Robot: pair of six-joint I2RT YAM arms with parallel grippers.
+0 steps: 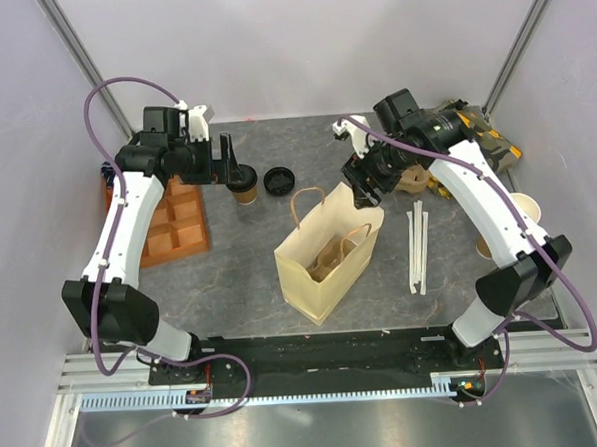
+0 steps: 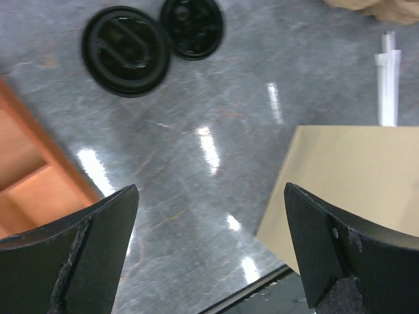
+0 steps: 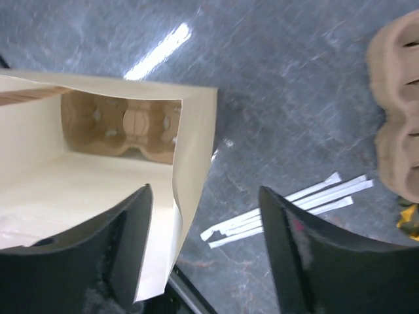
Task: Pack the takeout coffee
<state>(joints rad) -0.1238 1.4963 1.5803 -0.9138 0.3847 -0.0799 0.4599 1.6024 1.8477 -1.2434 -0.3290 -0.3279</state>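
Observation:
The takeout coffee (image 1: 242,185), a small brown cup with a black lid (image 2: 126,42), stands upright on the table left of the tan paper bag (image 1: 325,252). My left gripper (image 1: 230,159) hovers above and to the left of the cup, open wide and holding nothing (image 2: 209,252). My right gripper (image 1: 362,187) is at the bag's back right corner and is open (image 3: 204,196). The bag's side wall (image 3: 191,163) hangs loose between its fingers, close to the left one. A moulded cup carrier (image 3: 124,121) sits in the bottom of the bag.
A loose black lid (image 1: 279,179) lies right of the coffee. An orange compartment tray (image 1: 173,225) sits at the left. Wrapped straws (image 1: 417,247), a second carrier (image 1: 413,180) and pale stacked cups (image 1: 523,212) are to the right of the bag.

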